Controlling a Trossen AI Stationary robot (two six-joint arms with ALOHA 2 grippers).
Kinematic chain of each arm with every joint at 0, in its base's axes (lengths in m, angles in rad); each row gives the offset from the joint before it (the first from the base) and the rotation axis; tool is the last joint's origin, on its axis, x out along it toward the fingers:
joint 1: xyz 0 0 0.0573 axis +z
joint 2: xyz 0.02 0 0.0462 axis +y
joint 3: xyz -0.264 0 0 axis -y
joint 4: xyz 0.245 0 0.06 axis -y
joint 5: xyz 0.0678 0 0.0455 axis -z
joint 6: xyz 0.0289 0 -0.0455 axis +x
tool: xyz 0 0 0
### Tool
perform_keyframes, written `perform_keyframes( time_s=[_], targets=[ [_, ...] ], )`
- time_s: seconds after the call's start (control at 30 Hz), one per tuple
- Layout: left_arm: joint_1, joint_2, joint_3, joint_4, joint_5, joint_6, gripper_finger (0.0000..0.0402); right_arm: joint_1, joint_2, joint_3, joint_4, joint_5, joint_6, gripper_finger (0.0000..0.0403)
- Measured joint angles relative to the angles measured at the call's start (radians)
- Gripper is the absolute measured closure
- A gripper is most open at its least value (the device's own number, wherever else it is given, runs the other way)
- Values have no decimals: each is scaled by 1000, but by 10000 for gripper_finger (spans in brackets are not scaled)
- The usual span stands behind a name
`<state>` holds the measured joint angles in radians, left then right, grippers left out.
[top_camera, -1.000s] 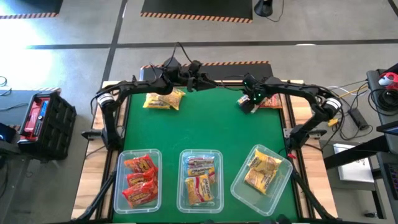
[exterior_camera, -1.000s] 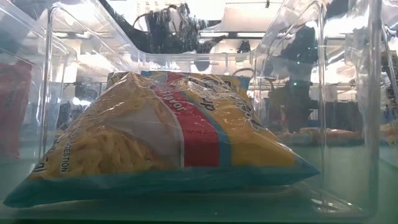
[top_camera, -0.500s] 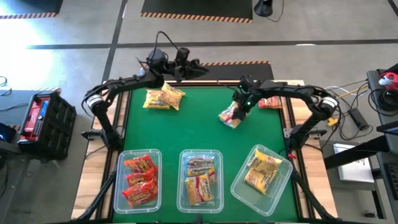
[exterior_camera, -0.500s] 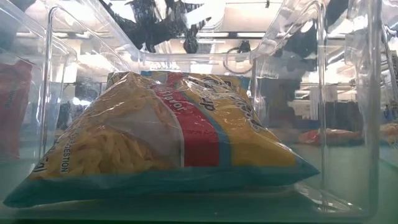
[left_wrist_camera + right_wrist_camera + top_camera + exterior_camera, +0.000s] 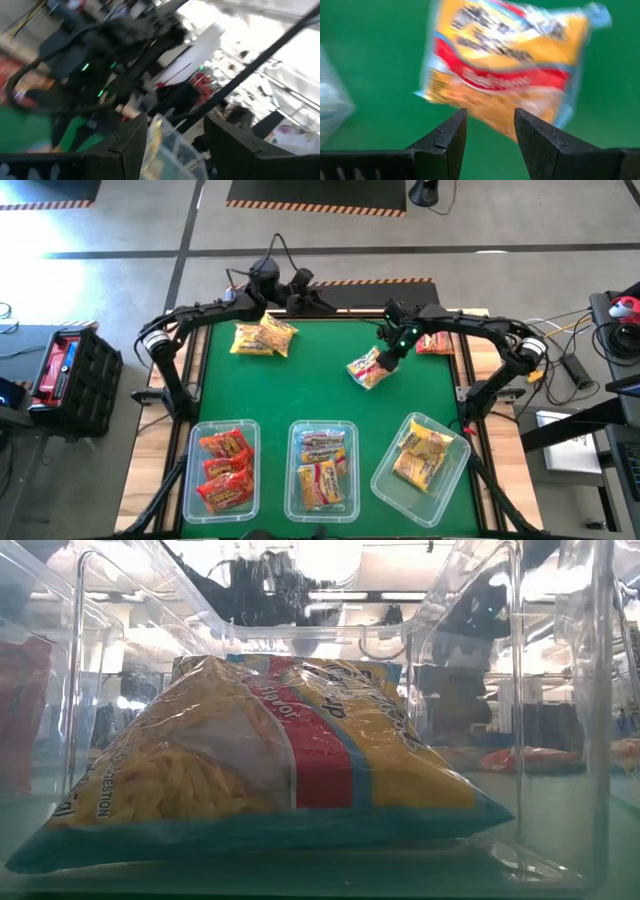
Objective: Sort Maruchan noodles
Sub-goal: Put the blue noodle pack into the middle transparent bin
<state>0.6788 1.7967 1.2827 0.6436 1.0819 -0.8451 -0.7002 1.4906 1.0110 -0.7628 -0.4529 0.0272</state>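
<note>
since the earlier frame the right gripper (image 5: 391,350) has risen a little, and the yellow-and-red packet (image 5: 366,369) it carried sits just beside it over the green mat (image 5: 320,385); whether it is gripped or loose cannot be told. its fingers (image 5: 442,142) stand narrowly apart with nothing between them. the left gripper (image 5: 300,283) is raised past the mat's far edge, jaws apart and empty. 3 tubs (image 5: 222,470) near the front hold sorted packets.
</note>
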Motion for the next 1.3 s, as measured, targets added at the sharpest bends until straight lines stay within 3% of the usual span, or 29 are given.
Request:
perform_keyframes(
  time_s=[0.33,0.57,0.67,0.8,1.03,1.3],
  targets=[
    [0,21,-1,-442,-34,303,223,4,0,-88,109,77,66,250],
    [-1,22,-2,-806,-197,607,223,4,0,-134,296,77,135,250],
    [-4,22,-6,-884,-247,631,223,4,0,-153,436,54,188,250],
    [-5,22,-48,-874,-271,618,223,4,-1,-157,544,8,233,250],
    [-22,22,-165,-754,-310,480,223,6,-26,-136,425,-94,242,250],
    [-65,22,-246,-512,-407,266,223,11,13,-151,351,-76,191,250]
  ],
)
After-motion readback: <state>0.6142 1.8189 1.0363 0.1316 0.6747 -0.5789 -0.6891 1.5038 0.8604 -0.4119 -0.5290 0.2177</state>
